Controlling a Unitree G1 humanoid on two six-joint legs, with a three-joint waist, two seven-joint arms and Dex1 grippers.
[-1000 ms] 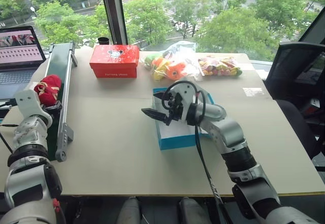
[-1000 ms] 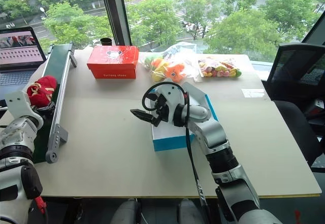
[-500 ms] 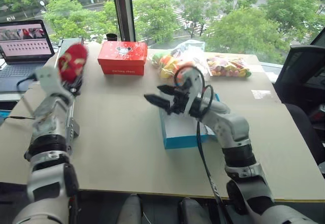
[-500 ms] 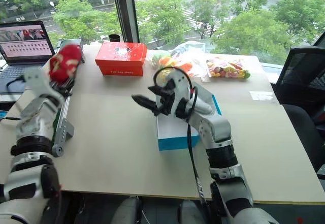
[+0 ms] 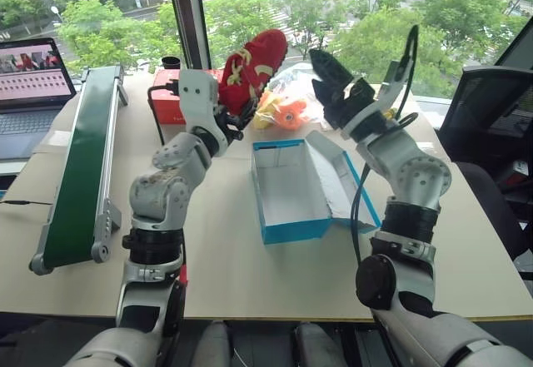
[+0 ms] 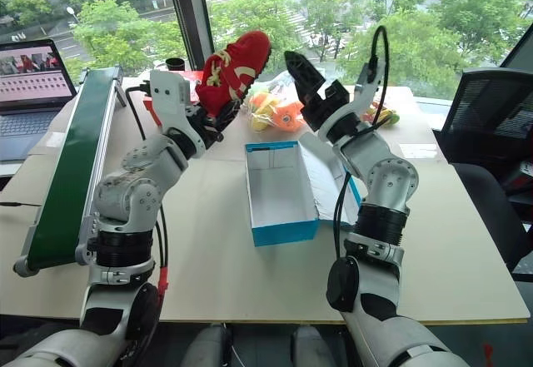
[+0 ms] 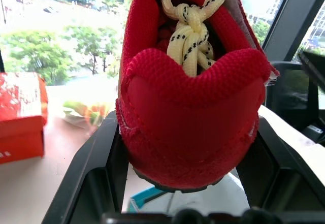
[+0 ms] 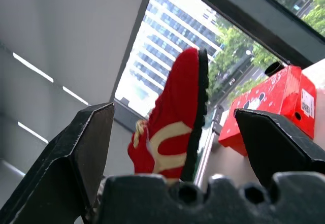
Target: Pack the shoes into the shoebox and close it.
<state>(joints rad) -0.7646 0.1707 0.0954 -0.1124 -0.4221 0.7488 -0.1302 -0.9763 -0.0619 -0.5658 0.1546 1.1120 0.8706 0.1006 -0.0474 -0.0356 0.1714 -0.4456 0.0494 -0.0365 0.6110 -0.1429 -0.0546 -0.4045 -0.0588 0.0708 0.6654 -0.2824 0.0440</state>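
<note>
An open bright blue cardboard shoebox point(image 5: 291, 188), pale inside and empty, sits mid-table. Above and behind it, the left gripper point(image 5: 237, 117) clamps a small red soft shoe with cream laces point(image 5: 251, 67) by the heel. The right gripper point(image 5: 331, 80), jaws spread and empty, faces it. A handover looks underway; next, the right jaws must close around the shoe.
</note>
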